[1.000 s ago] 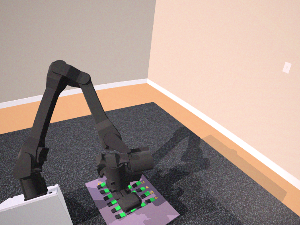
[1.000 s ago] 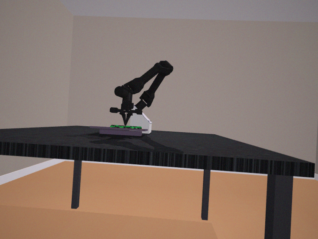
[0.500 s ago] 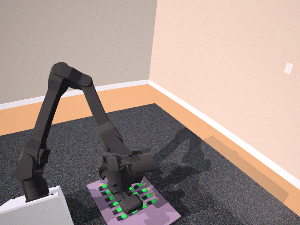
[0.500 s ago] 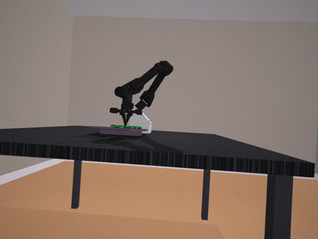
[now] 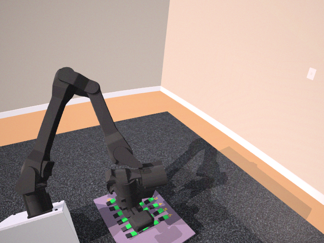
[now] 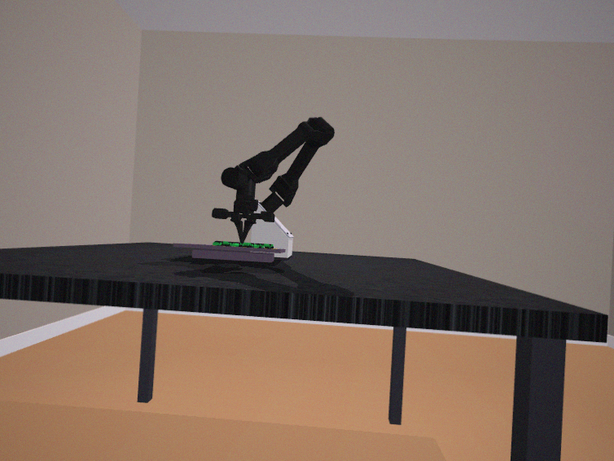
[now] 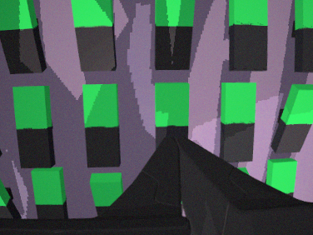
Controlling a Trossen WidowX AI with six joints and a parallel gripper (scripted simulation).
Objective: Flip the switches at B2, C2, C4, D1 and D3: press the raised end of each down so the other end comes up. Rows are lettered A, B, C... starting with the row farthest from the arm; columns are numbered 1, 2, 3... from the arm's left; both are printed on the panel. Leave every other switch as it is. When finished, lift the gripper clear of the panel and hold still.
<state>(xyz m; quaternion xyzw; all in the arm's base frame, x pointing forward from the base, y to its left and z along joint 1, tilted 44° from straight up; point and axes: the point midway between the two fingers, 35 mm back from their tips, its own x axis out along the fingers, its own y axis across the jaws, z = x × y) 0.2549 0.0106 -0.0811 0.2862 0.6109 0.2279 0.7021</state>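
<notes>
My gripper (image 6: 242,241) (image 7: 173,147) is shut, with nothing between its fingers. It points straight down over the purple panel (image 5: 175,222) (image 6: 233,255) (image 7: 67,146). In the wrist view the tips are at the near, black end of a middle-row switch (image 7: 171,100); whether they touch it cannot be told. Other green-and-black switches stand in rows around it, such as the one to its left (image 7: 101,105) and the one to its right (image 7: 238,103). The fingers cover part of the row below. No printed labels show in the wrist view. In the top view my wrist hides the fingertips and the panel's middle.
The panel lies on the dark table (image 5: 146,138) (image 6: 357,278). My arm's pale base block (image 5: 44,227) (image 6: 265,235) stands beside the panel. Printed numbers 3, 4, 5 and 6 show along the panel's far side in the top view. The arm casts shadows across panel and table.
</notes>
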